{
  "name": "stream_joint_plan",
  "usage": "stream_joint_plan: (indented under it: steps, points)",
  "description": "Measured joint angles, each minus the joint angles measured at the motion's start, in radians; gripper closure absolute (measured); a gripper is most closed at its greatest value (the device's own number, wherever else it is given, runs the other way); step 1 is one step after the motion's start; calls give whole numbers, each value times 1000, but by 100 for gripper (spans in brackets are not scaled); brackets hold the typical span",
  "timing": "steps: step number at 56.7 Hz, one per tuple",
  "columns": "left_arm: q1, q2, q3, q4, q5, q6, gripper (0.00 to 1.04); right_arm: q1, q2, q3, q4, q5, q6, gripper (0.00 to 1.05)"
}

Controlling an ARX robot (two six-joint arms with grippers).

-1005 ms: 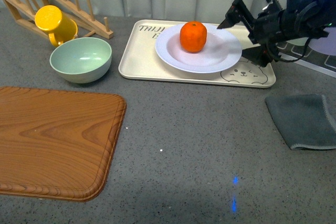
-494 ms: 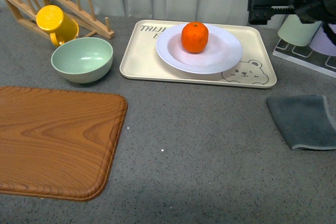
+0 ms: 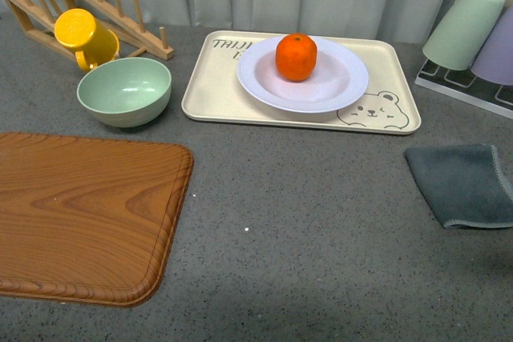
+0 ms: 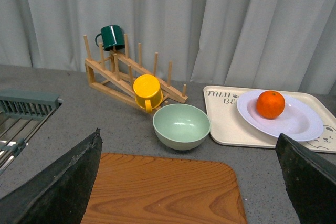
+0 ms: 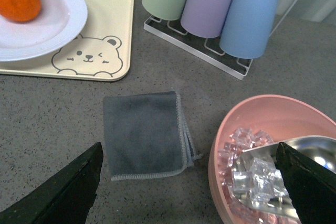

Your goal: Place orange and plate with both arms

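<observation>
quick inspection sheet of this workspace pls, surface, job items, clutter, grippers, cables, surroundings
surface: grey speckled countertop, no spills seen.
job's things: orange sits on the white plate; plate rests on the beige bear tray.
clutter: green bowl, yellow mug by the wooden rack, cutting board, grey cloth, cup stand, pink bowl of ice with a metal scoop, dark green mug on the rack.
grippers: left gripper and right gripper both open, holding nothing; neither in the front view.
cables: nothing seen.
surroundings: grey curtain behind.
</observation>
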Motion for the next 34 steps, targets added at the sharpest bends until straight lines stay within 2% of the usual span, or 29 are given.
stream_joint_plan:
  steps: [11,19,21,23,24,27,30,34]
  points:
    - [0,0,0,0,0,0,6,79,-183,-128,-2,45,63,9]
    - [0,0,0,0,0,0,6,85,-191,-139,3,47,68,9]
    - [0,0,0,0,0,0,6,76,-149,-163,103,8,63,12]
    - [0,0,0,0,0,0,6,54,-67,-219,351,-72,56,21]
    - [0,0,0,0,0,0,6,45,-40,-222,425,-89,49,25]
    - [0,-2,0,0,2,0,6,26,-33,-227,569,-129,45,34]
    - [0,0,0,-1,1,0,6,8,-105,-227,589,-151,44,43]
    - [0,0,0,-1,-2,0,6,-17,-204,-227,508,-168,44,55]
